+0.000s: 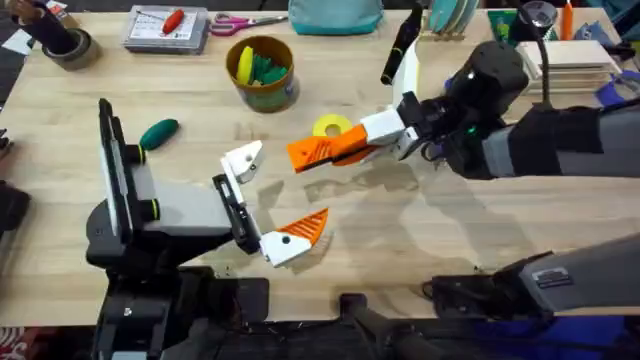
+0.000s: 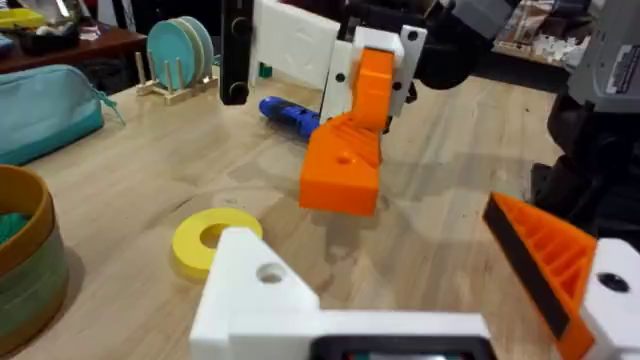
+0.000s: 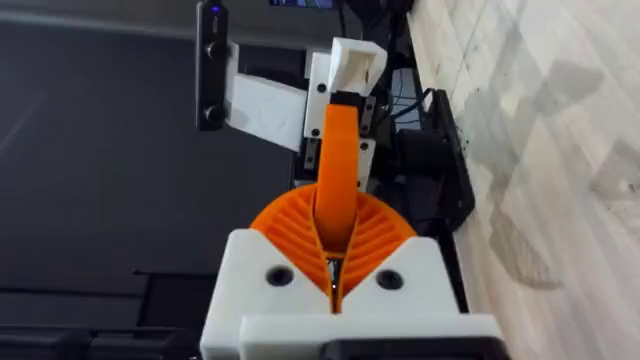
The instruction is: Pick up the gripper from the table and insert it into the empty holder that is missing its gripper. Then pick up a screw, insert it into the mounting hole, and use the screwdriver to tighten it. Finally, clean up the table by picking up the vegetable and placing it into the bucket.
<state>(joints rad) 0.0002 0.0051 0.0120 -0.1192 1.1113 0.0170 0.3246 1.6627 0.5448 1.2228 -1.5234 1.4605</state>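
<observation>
Here, nearest to the bases, the left arm lies low over the table (image 1: 420, 230) and reaches toward the middle, with its left gripper (image 1: 268, 205) spread wide: 1 finger carries an orange ribbed tip (image 1: 305, 227), and the other is the holder (image 1: 243, 160), a bare white mount with a round hole that the left wrist view shows close up. The right arm comes in from the right side, bent at the wrist, and its right gripper (image 1: 345, 147) points to the left, toward the holder but still apart from it. Its 2 orange pads (image 3: 300, 225) are pressed together on the gripper (image 1: 312, 152), the small orange block, which stands out from between them above the wood; in the left wrist view this block (image 2: 345, 165) hangs just over the tabletop. Just behind the right gripper a yellow flat ring (image 1: 332, 126) lies on the table. The vegetable (image 1: 158, 131), dark green, lies to the left, near the left arm and well apart from the bucket (image 1: 262, 75), which stands farther back with yellow and green items inside. The screwdriver (image 2: 290, 113), blue, lies behind the held block. I can read no writing. The surface is light wood with plank grain; at the far edge are a teal container (image 1: 335, 15), scissors (image 1: 245, 21) and a plate rack (image 2: 180, 60).
</observation>
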